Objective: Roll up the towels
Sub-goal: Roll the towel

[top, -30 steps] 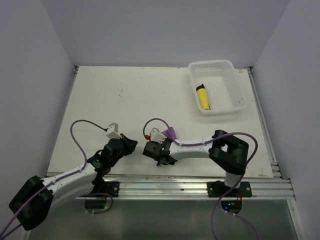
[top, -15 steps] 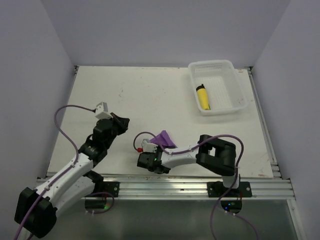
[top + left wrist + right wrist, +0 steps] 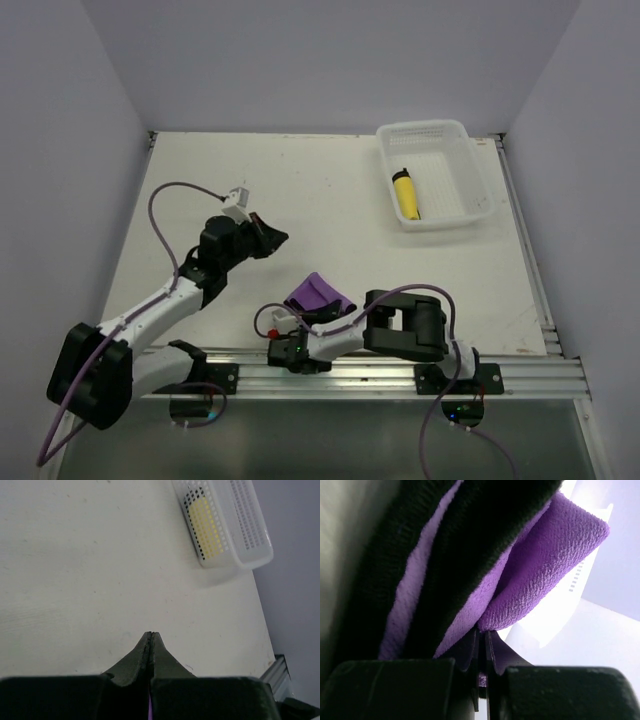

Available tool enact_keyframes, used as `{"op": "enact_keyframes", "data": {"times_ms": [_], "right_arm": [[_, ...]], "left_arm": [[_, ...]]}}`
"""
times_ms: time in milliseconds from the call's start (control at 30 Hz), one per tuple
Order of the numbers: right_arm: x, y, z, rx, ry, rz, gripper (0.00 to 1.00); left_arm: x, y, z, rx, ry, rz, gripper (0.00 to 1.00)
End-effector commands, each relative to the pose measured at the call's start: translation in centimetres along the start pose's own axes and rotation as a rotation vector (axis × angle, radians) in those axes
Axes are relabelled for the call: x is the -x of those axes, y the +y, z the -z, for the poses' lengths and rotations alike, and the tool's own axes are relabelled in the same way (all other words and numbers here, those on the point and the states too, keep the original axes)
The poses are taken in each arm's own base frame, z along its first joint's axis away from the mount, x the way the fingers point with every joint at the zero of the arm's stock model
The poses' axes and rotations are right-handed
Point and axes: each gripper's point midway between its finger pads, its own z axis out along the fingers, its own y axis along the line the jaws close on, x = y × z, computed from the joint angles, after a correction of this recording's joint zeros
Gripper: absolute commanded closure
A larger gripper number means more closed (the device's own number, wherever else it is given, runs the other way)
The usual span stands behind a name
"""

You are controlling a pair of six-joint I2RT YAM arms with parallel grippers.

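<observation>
Judged about half done: yellow towel (image 3: 406, 196) apparently rolled, lying in the basket (image 3: 430, 128); purple towel (image 3: 318, 293) bunched, unrolled, near the front edge of the table (image 3: 300, 180), clamped in the right gripper (image 3: 481, 635); left gripper (image 3: 151, 636) closed on nothing.

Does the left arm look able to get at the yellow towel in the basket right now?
Probably, though it is a long stretch: nothing stands between the left gripper and the yellow towel, and the basket is open on top.
</observation>
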Motion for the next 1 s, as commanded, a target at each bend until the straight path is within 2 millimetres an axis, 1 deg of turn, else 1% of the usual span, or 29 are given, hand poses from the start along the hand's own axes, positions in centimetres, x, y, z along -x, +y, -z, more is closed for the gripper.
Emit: {"op": "enact_keyframes", "data": {"times_ms": [0, 33, 67, 100, 233, 300, 400, 433, 500, 533, 733, 800, 900, 967], "right_arm": [[1.5, 1.5, -0.3, 0.067, -0.012, -0.043, 1.0], [1.8, 1.7, -0.3, 0.072, -0.009, -0.046, 1.0], [1.7, 1.7, -0.4, 0.074, -0.002, -0.047, 1.0], [1.9, 1.8, -0.4, 0.085, -0.002, -0.058, 1.0], [1.9, 2.1, -0.5, 0.1, 0.006, -0.052, 1.0], [1.8, 2.4, -0.7, 0.101, 0.014, -0.037, 1.0], [1.8, 2.6, -0.7, 0.107, 0.018, -0.028, 1.0], [1.8, 2.6, -0.7, 0.11, 0.021, -0.024, 1.0], [1.7, 2.9, -0.7, 0.11, 0.027, -0.045, 1.0], [1.7, 2.9, -0.7, 0.113, 0.028, -0.044, 1.0], [1.8, 3.1, -0.8, 0.115, 0.027, -0.03, 0.98], [1.8, 3.2, -0.9, 0.115, 0.028, -0.026, 0.95], [1.8, 3.2, -0.8, 0.118, 0.028, -0.027, 0.92], [1.7, 3.2, -0.8, 0.119, 0.026, -0.03, 0.87]], "left_arm": [[-2.0, -4.1, -0.4, -0.27, 0.122, -0.049, 1.0], [-3.0, -4.4, -0.4, -0.316, 0.168, -0.048, 1.0], [-3.0, -4.9, -0.4, -0.352, 0.166, -0.055, 1.0], [-3.6, -5.6, -0.1, -0.402, 0.194, -0.065, 1.0], [-4.8, -5.9, 0.0, -0.43, 0.222, -0.098, 1.0], [-6.5, -6.0, 0.0, -0.424, 0.273, -0.122, 1.0], [-9.0, -5.1, -0.2, -0.4, 0.345, -0.093, 1.0], [-10.4, -4.0, -0.4, -0.376, 0.384, -0.078, 1.0], [-11.6, -3.1, -0.5, -0.358, 0.424, -0.062, 1.0], [-12.8, -2.3, -0.5, -0.352, 0.466, -0.046, 1.0], [-15.2, -0.7, -1.8, -0.303, 0.523, -0.062, 1.0], [-15.4, -0.2, -2.4, -0.286, 0.528, -0.064, 1.0], [-15.5, 0.0, -3.0, -0.275, 0.527, -0.065, 1.0], [-15.2, -0.1, -3.4, -0.277, 0.512, -0.069, 1.0]]}}
